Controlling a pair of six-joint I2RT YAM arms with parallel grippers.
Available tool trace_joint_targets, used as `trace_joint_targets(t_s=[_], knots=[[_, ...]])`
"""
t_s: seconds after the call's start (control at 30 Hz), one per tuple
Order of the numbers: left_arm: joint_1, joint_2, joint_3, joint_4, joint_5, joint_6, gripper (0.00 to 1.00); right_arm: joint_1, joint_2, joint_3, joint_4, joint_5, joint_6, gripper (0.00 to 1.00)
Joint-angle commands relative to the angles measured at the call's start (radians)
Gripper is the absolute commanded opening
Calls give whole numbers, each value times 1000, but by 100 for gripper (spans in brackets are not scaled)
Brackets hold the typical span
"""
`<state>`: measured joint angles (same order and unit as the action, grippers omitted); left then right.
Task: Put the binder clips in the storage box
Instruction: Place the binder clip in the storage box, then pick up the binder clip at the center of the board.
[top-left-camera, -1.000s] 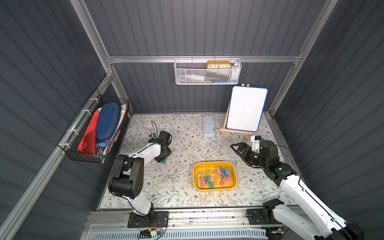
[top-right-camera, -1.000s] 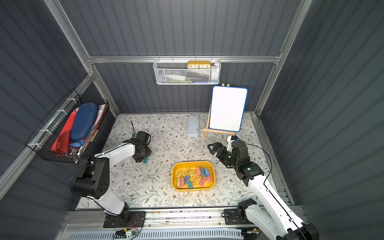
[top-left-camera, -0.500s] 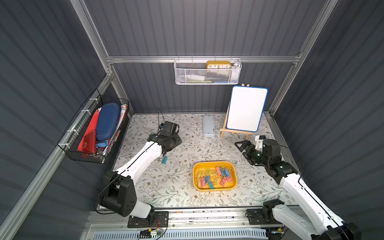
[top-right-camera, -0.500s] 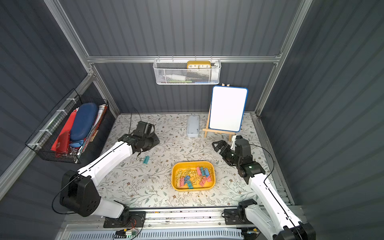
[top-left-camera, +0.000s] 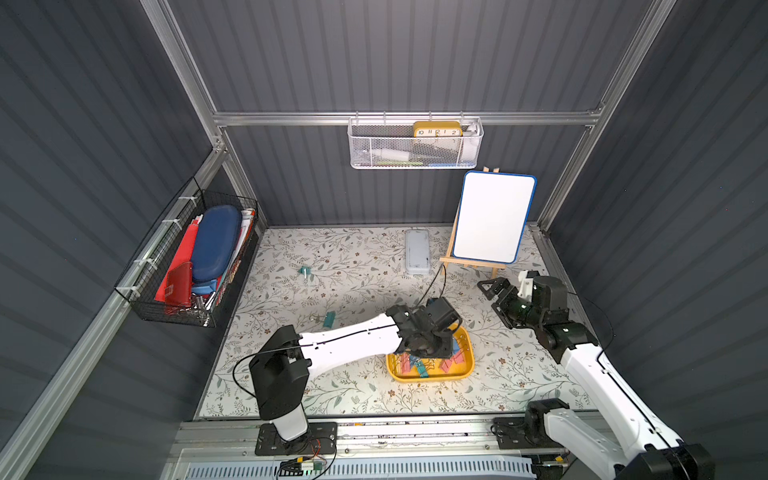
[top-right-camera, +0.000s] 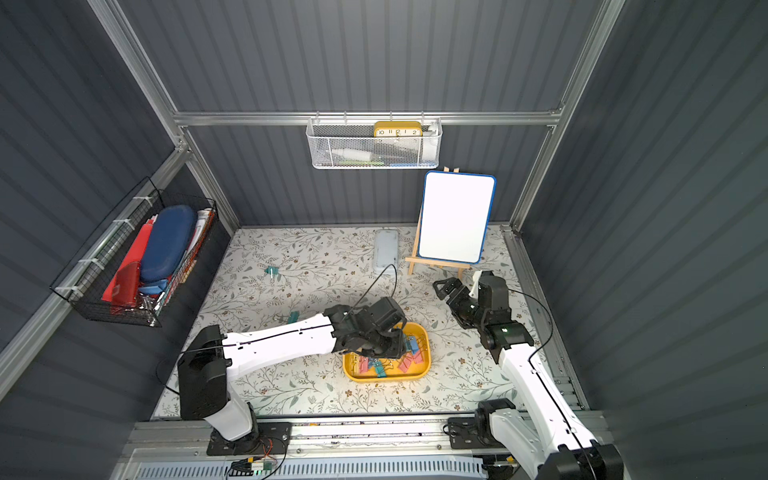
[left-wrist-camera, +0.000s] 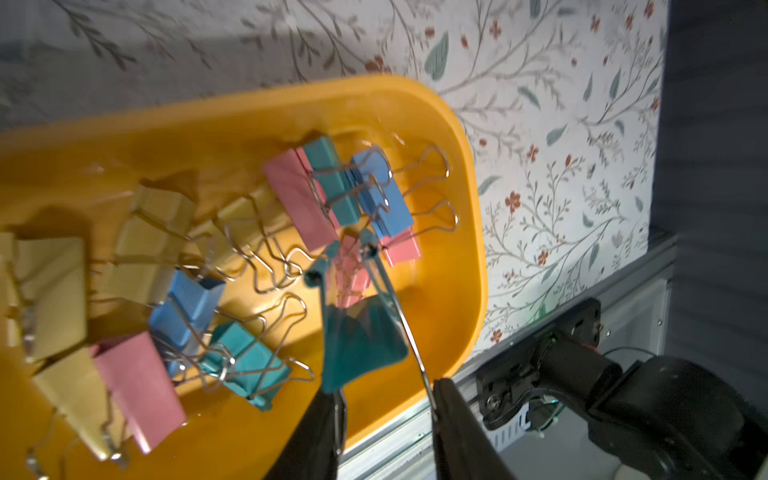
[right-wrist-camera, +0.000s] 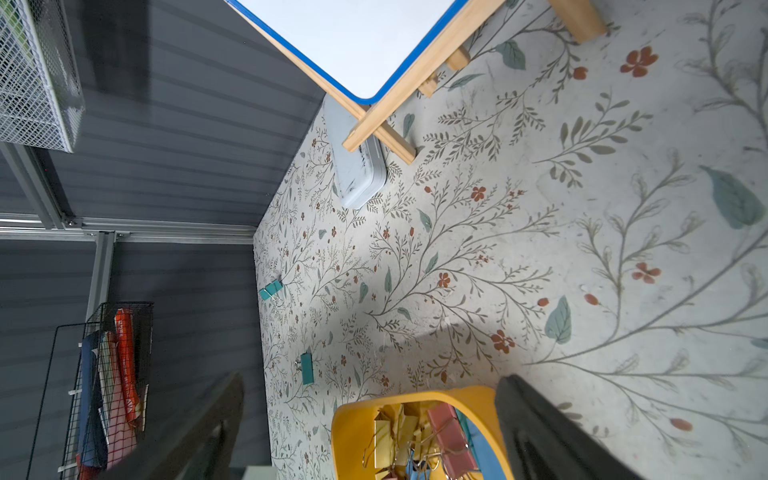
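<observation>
The yellow storage box (top-left-camera: 432, 376) (top-right-camera: 386, 377) sits on the floral table near the front and holds several pink, blue, teal and yellow binder clips (left-wrist-camera: 328, 187). Just above it, my left gripper (left-wrist-camera: 384, 411) (top-left-camera: 428, 347) is shut on a teal binder clip (left-wrist-camera: 361, 340), its fingers pinching the clip's wire handles. Two more teal clips lie loose on the table, one far left (top-left-camera: 305, 271) (right-wrist-camera: 271, 289) and one nearer (top-left-camera: 329, 319) (right-wrist-camera: 306, 368). My right gripper (top-left-camera: 498, 297) (top-right-camera: 451, 297) hovers open and empty to the right of the box (right-wrist-camera: 353, 419).
A flat grey lidded case (top-left-camera: 417, 251) lies near the back wall beside a whiteboard on a wooden easel (top-left-camera: 492, 220). A black wire basket (top-left-camera: 195, 266) hangs on the left wall, a white mesh basket (top-left-camera: 415, 143) on the back wall.
My left arm has lifted from the table's left side and swung right to above the yellow box, carrying a teal clip. The right arm has drawn back slightly.
</observation>
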<state>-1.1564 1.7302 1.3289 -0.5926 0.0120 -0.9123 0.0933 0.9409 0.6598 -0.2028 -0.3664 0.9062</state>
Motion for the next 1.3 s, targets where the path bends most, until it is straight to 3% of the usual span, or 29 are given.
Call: trace_joint_targets(t_s=[0.0, 0.13, 0.4, 0.57, 0.73, 0.93, 1.1, 1.27], knots=[[-17, 66, 28, -38, 11, 21, 37, -4, -11, -10, 11, -19, 7, 99], [-18, 110, 35, -52, -23, 42, 45, -4, -25, -8, -1, -20, -1, 99], [-16, 127, 74, -86, -46, 37, 72, -4, -36, -13, 2, -30, 11, 99], [34, 81, 189, -132, -118, 49, 85, -4, -37, 1, 6, -41, 15, 99], [247, -20, 231, -172, -235, 61, 86, -4, -37, 16, -4, -70, 12, 99], [642, -109, 189, -72, -324, 134, 85, -3, -51, 14, -28, -88, 3, 99], [870, 12, 210, -55, -562, 177, 85, -3, -75, -3, -36, -92, 6, 99], [1031, 179, 238, 65, -551, 260, 86, -3, -92, -26, -36, -106, 13, 99]])
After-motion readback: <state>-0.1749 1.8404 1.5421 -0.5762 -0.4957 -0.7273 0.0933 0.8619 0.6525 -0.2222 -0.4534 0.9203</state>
